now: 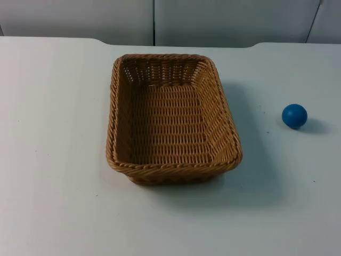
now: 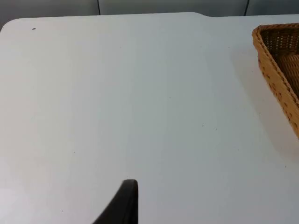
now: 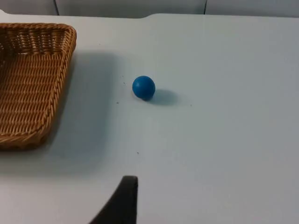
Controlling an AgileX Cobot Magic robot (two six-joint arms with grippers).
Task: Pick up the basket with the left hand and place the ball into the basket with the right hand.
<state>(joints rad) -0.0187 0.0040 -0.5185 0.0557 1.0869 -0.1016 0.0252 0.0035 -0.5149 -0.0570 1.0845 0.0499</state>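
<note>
On the white table (image 1: 53, 160) we find the left gripper (image 2: 122, 205) poised above bare surface, with one black fingertip (image 2: 126, 198) visible in the left wrist view; we cannot tell whether its claw stands apart or together; the left arm waits. Next comes the basket (image 1: 173, 118), a rectangular tan wicker tray resting flat near the table's middle, with nothing inside; its corner (image 2: 279, 70) lies well apart from the left gripper. Further right sits the ball (image 1: 294, 116), small and blue, on the table, apart from the basket's right wall; we also locate it in the right wrist view (image 3: 143, 87). The right gripper (image 3: 120, 203) hangs above the table near the ball and touches nothing; we cannot tell its claw state either; behind the table runs the grey partition wall (image 1: 224, 21).
</note>
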